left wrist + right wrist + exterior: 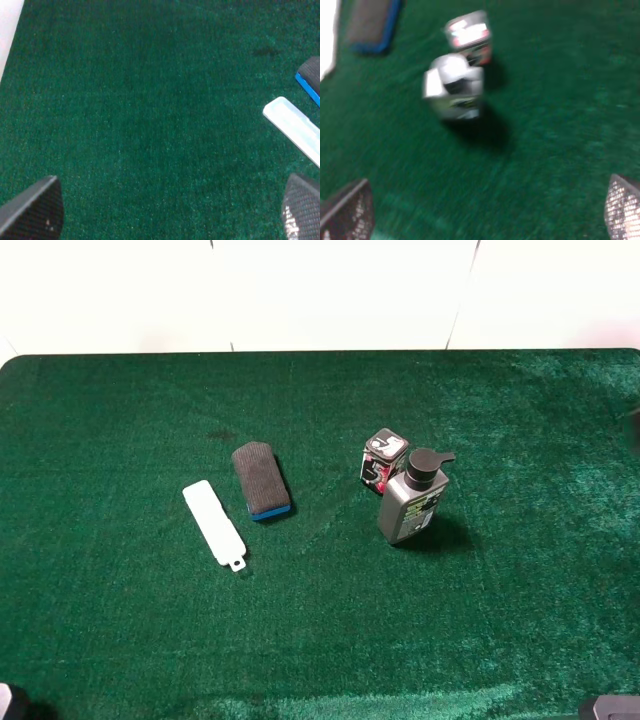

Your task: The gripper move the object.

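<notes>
The object, an oblong eraser (261, 480) with a dark felt top and a blue base, lies on the green cloth left of the middle. Its end shows at the edge of the left wrist view (311, 79), and it appears blurred in the right wrist view (372, 25). My left gripper (167, 215) is open and empty over bare cloth, well short of the eraser. My right gripper (485, 212) is open and empty, away from the bottle and the eraser. In the exterior view only arm parts show at the bottom corners and the right edge.
A flat white strip with a tab (214, 523) lies just left of the eraser, also seen in the left wrist view (292, 125). A grey pump bottle (412, 502) and a small printed can (383, 462) stand right of the middle. The table's far edge meets a white wall (320, 290).
</notes>
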You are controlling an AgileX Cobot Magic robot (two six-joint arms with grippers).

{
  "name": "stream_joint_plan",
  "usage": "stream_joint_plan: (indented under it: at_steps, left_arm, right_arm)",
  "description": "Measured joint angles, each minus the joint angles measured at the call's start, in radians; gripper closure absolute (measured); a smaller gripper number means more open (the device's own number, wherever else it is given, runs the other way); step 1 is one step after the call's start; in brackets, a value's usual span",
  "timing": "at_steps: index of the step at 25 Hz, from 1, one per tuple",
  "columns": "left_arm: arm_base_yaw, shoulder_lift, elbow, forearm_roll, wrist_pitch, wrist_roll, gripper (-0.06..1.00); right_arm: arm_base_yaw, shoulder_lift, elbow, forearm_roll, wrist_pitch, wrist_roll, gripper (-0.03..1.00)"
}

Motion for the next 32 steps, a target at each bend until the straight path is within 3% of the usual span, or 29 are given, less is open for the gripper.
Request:
stream_joint_plan:
  at_steps: [6,13,22,32]
  left_arm:
    - [0.0,0.0,0.0,0.0,0.0,0.0,0.06]
    - [0.0,0.0,0.0,0.0,0.0,0.0,0.06]
    - [0.0,0.0,0.0,0.0,0.0,0.0,0.06]
    - [0.0,0.0,0.0,0.0,0.0,0.0,0.06]
  right_arm:
    - [-0.214,-0.237,0.152,0.0,-0.087,0.001,0.28]
    - [-0.362,-0.483,0.299,0.003,-0.102,0.001,0.28]
    - [-0.459,-0.695,0.387,0.029,-0.107,0.001,0.28]
    - [-0.51,-0.701,0.396,0.035,-0.128,0.001,0.28]
